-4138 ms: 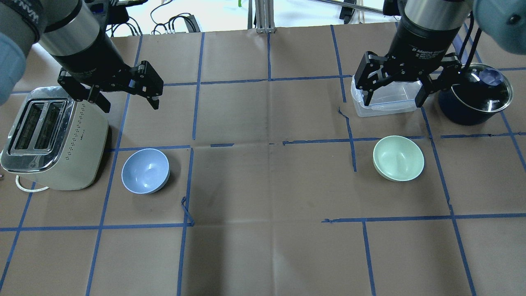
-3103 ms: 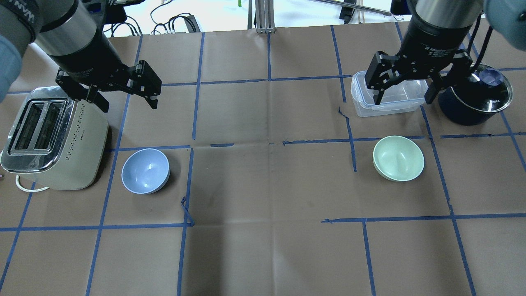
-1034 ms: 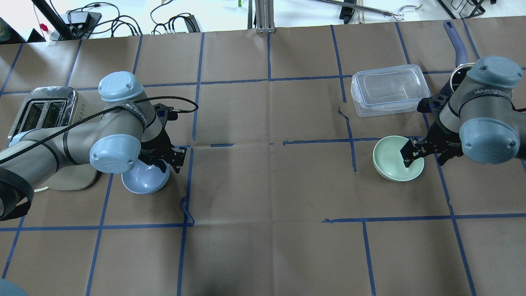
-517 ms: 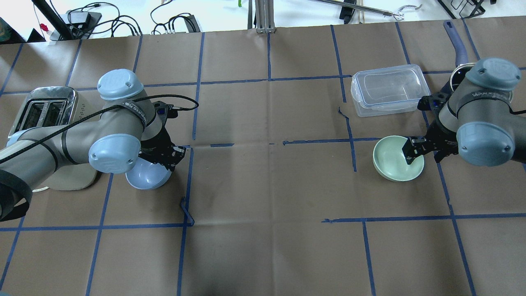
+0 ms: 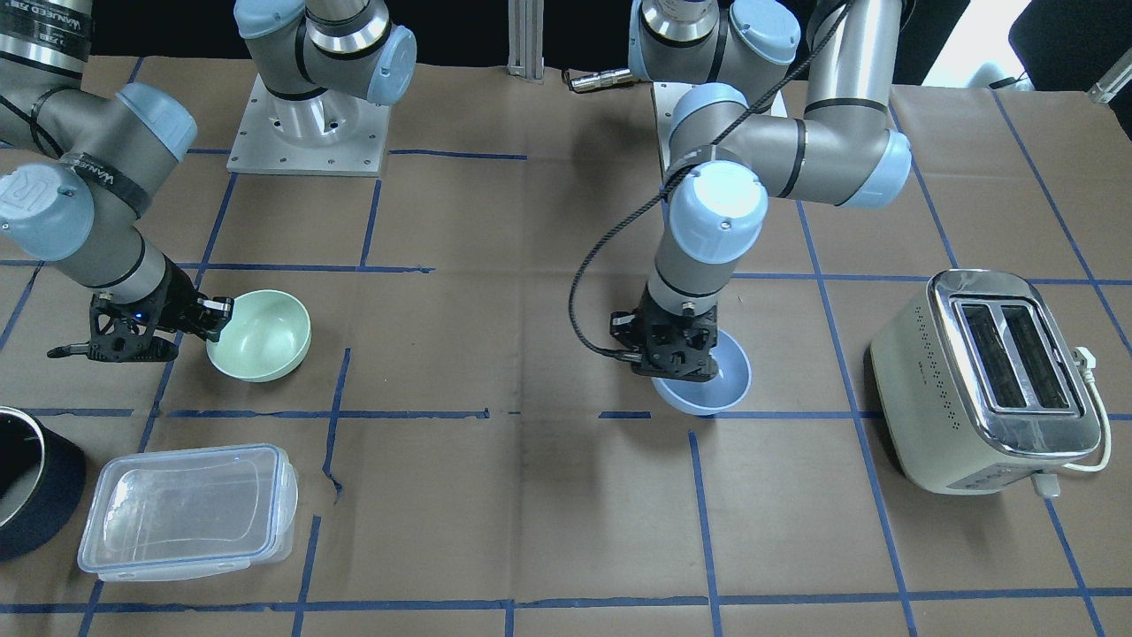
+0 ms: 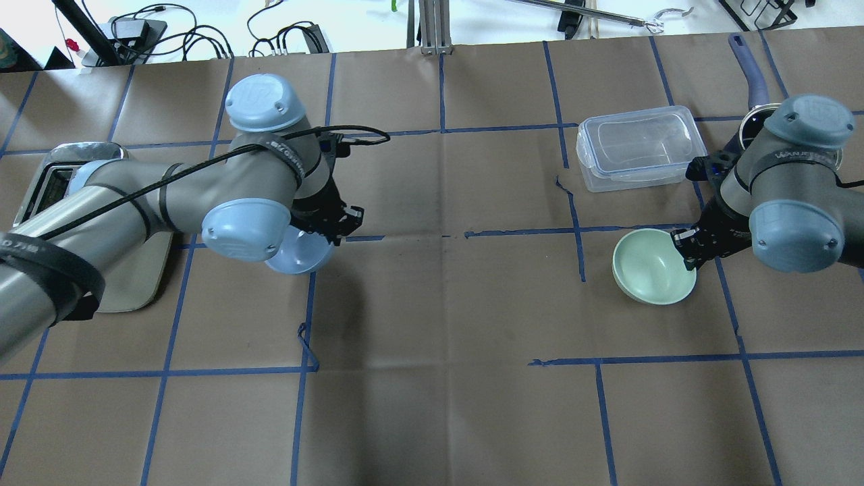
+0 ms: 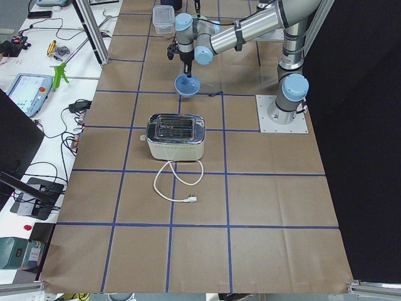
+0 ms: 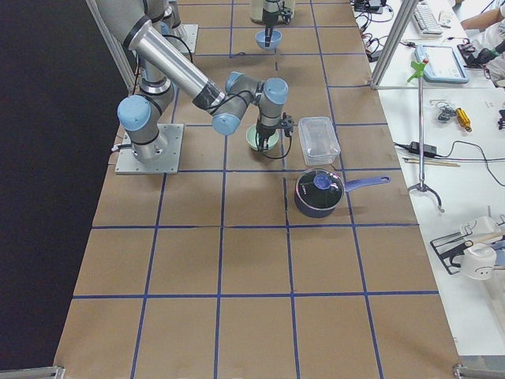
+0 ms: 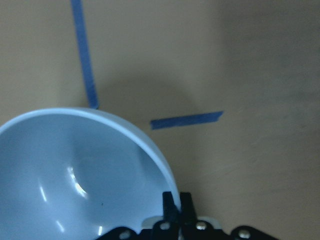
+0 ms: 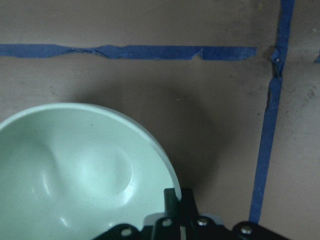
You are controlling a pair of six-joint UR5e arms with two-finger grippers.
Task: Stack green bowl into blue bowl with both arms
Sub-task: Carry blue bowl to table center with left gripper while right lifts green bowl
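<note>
The blue bowl [image 6: 302,253] hangs tilted above the table, left of centre. My left gripper [image 6: 329,229] is shut on its rim. The left wrist view shows the fingertips [image 9: 175,202] pinching the rim of the blue bowl [image 9: 75,170], with the table well below. The green bowl [image 6: 649,266] is at the right, slightly tilted. My right gripper [image 6: 687,246] is closing on its right rim. The right wrist view shows the green bowl [image 10: 75,165] with the fingertips at the rim, with a shadow under it. In the front view the blue bowl [image 5: 712,379] and green bowl [image 5: 263,334] are far apart.
A cream toaster [image 5: 990,380] stands at the far left of the table, behind my left arm. A clear lidded container [image 6: 638,148] lies beyond the green bowl. A dark pot [image 8: 318,192] with a long handle stands at the far right. Blue tape lines cross the brown paper.
My left gripper has carried the blue bowl up and to the right, towards the table's middle. My right gripper is closing on the green bowl's rim, and the bowl has shifted slightly.
</note>
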